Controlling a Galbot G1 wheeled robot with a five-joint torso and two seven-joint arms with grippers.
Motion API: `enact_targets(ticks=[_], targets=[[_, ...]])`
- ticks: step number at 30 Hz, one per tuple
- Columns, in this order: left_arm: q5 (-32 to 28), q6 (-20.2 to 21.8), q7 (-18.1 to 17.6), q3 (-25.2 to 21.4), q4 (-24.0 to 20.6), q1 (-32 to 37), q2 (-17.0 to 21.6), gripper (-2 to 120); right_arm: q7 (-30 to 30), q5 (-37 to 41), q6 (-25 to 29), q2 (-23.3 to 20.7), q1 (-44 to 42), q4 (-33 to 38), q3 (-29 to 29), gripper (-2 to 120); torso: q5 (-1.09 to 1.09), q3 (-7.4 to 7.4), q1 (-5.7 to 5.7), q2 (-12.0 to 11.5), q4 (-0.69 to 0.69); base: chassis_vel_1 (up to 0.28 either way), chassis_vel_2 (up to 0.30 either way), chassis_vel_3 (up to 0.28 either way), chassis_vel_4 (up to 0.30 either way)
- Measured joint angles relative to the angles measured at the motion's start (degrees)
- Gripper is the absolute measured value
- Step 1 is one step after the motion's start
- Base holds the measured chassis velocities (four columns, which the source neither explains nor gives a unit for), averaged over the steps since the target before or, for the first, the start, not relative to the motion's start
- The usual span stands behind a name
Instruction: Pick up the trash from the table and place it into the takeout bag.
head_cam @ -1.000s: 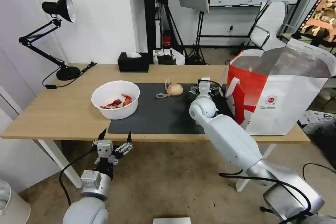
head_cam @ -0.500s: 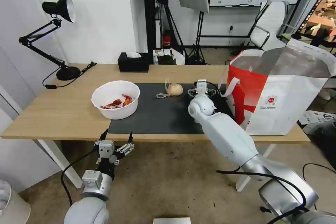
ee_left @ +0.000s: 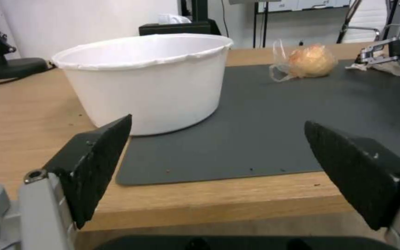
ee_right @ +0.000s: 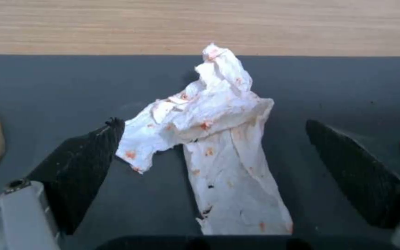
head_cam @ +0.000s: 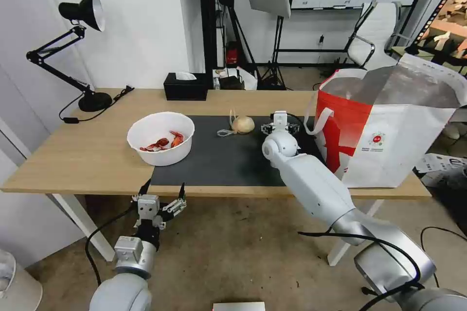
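**On the mat: right hand lined up over the stained tissue**

Over the dark grey mat [head_cam: 219, 158], beside the takeout bag [head_cam: 389, 126], the right hand [ee_right: 214, 159] hangs low with its fingers [ee_right: 77, 163] spread wide, the crumpled white tissue [ee_right: 214, 139] lying between them on the mat. One fingertip sits just beside a ragged tissue edge; the other stands well apart from it.

Judgement: tissue is limp and flat at its near end, bulkier at the crumpled peak. Best to pinch at the bunched middle, pads low to the mat, so the paper gathers rather than slips.

Beige bagged lump [head_cam: 242, 125] lies near; avoid nudging it.

Left hand [head_cam: 161, 194] waits spread in front of the worktop [head_cam: 73, 155] edge, facing the white bowl of crayfish shells [head_cam: 161, 137].
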Motion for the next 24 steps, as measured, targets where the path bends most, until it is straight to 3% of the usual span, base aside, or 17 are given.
enact_targets(ticks=[4,18,20,24], targets=[[-0.5,0.0,0.0,0.0,0.2,-0.4,0.4,100,-0.5,0.0,0.1,0.4,0.1,-0.8,0.7,95,0.00,0.00,0.00,0.0,-0.01,0.000,0.000,0.000,0.000],[-1.3,0.0,-0.1,0.1,-0.2,-0.5,0.7,100,-0.9,0.5,0.4,1.2,-0.6,-0.6,0.9,47,0.00,0.00,0.00,0.0,0.00,0.000,0.000,0.000,0.000],[-1.3,-0.1,-0.1,0.2,-0.3,-0.4,0.7,100,-1.0,0.7,0.6,1.2,-0.8,-0.4,1.0,35,0.00,0.00,0.00,0.0,0.00,0.000,0.000,0.000,0.000],[-1.3,-0.1,-0.1,0.3,-0.3,-0.4,0.7,100,-1.2,0.7,1.0,1.2,-0.9,-0.2,1.0,26,0.00,0.00,0.00,0.0,0.00,0.000,0.000,0.000,0.000]])
